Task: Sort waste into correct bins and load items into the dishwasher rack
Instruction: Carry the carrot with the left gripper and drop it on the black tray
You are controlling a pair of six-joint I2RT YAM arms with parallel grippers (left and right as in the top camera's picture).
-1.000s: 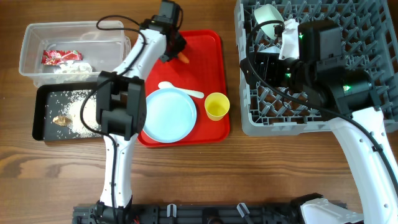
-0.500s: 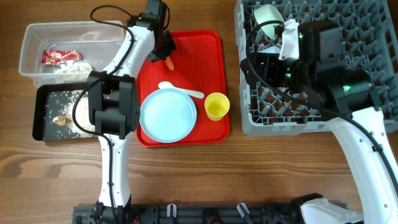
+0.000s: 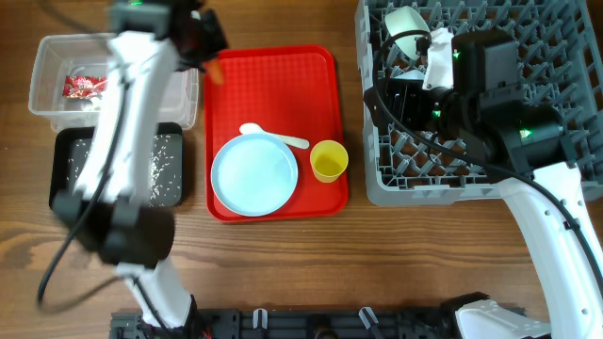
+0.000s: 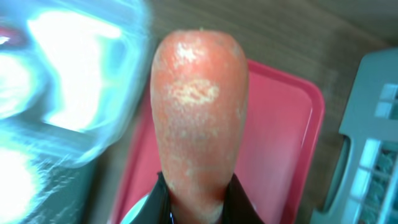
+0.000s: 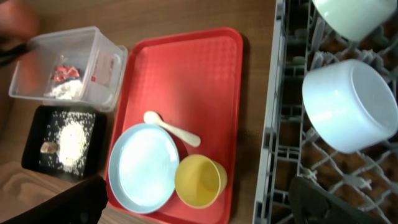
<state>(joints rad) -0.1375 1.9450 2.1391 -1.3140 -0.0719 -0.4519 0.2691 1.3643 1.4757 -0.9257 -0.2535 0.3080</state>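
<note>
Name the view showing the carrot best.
The left wrist view: the carrot fills the frame, its lower end pinched in the left gripper. Overhead shows just a small orange smear at the red tray's corner; the right wrist view shows nothing clear.

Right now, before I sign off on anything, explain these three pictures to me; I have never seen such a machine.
Two robot arms work at a wooden table, each ending in a two-finger gripper. The wide picture looks down from above; the other two come from small cameras on each wrist. The left gripper is shut on an orange carrot, lifted near the clear tub, which holds a red-and-white wrapper. Beside it lies a black tray with rice. The red tray carries a blue plate, a yellow cup and a white spoon. The right gripper hangs open over the grey rack, where a white bowl and a pale green bowl already sit.
</note>
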